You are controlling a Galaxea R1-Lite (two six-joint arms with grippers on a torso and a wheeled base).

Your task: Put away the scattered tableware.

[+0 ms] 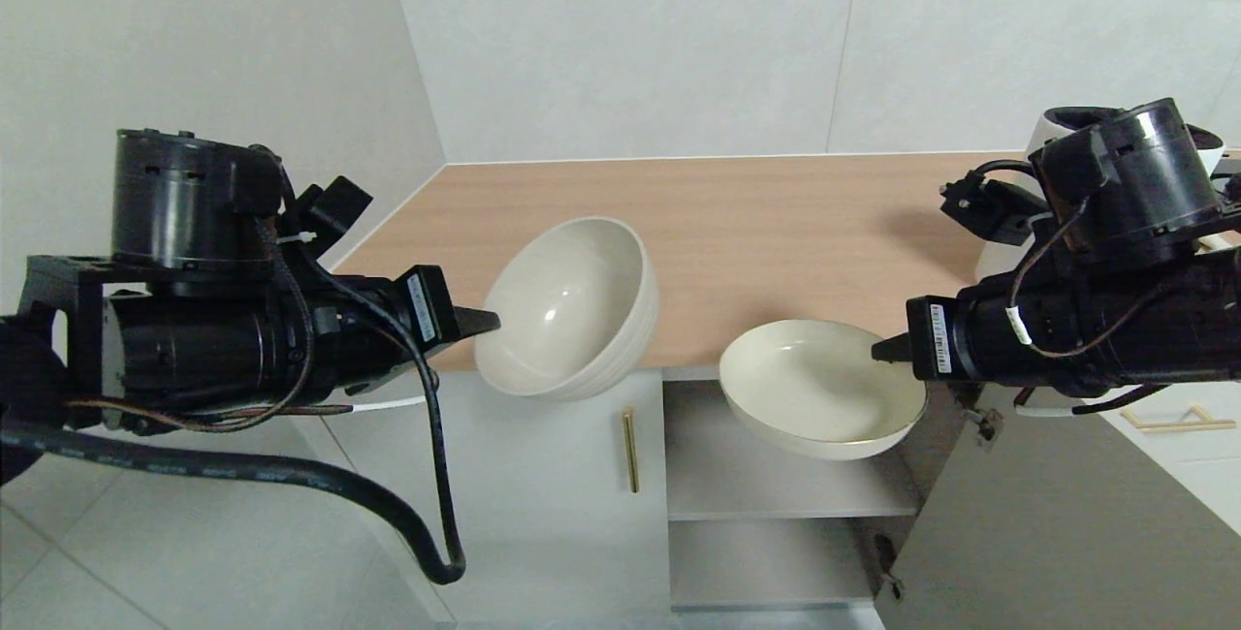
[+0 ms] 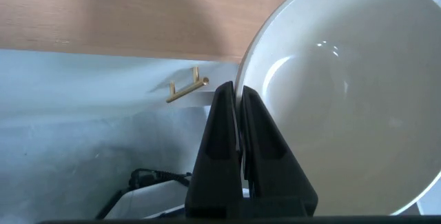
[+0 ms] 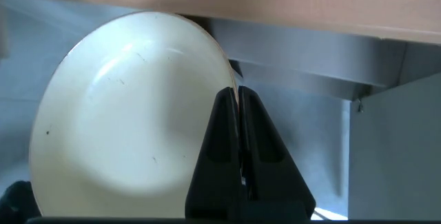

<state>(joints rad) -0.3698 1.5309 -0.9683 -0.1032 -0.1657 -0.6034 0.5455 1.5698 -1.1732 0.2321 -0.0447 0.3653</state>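
My left gripper (image 1: 488, 320) is shut on the rim of a deep cream bowl (image 1: 567, 305), which hangs tilted in the air before the counter's front edge. In the left wrist view both fingers (image 2: 239, 124) pinch the bowl (image 2: 344, 93) at its rim. A shallow cream plate (image 1: 819, 388) is held by its rim in my right gripper (image 1: 880, 350), in front of the open cabinet (image 1: 776, 475). The right wrist view has the plate (image 3: 131, 107) clamped at its edge by the shut right gripper (image 3: 238, 114).
A wooden counter (image 1: 737, 223) runs along the tiled wall. Below it, a closed cabinet door with a gold handle (image 1: 630, 449) stands left of the open cabinet with its shelf (image 1: 776, 499). The opened door (image 1: 1028, 514) stands at the right. A white appliance (image 1: 1066, 126) sits at the counter's right end.
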